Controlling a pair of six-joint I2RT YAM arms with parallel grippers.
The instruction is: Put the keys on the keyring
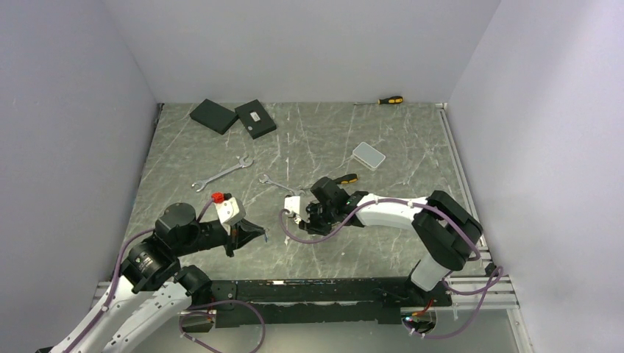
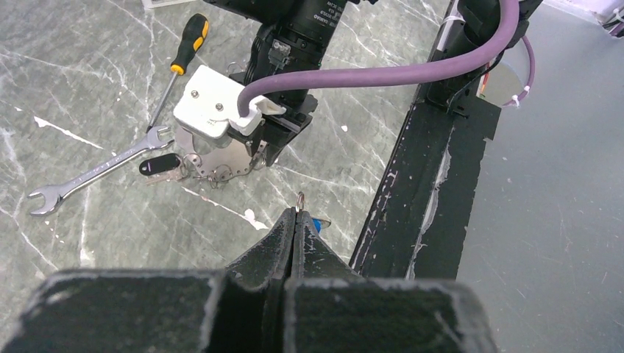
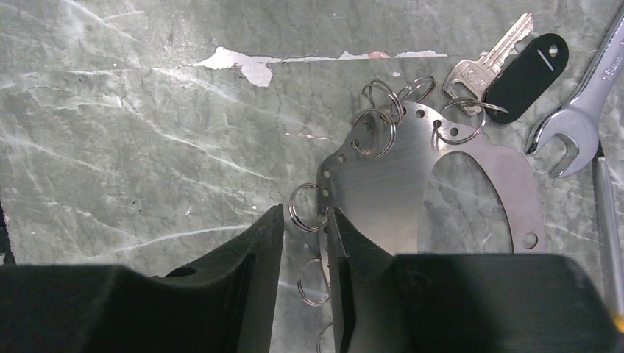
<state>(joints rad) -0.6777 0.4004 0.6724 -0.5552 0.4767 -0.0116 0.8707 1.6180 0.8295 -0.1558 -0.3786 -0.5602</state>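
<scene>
Reading fine detail only from the right wrist view: the key (image 3: 487, 65) and its black tag (image 3: 526, 66) lie at the far rim of the perforated keyring plate (image 3: 383, 184), linked to small rings there. In the top view we find these mostly hidden under the right wrist. The right arm is folded and reaches left, and the right pincer (image 3: 305, 213) points down with its fingers narrowly apart, straddling a split ring (image 3: 306, 208) at the plate's edge. The left arm is raised, with the left pincer (image 2: 296, 218) pressed together above the worktop (image 2: 88, 243). A spanner (image 3: 581, 125) lies just beside the tag. We can't see inside the white case (image 1: 369, 155).
</scene>
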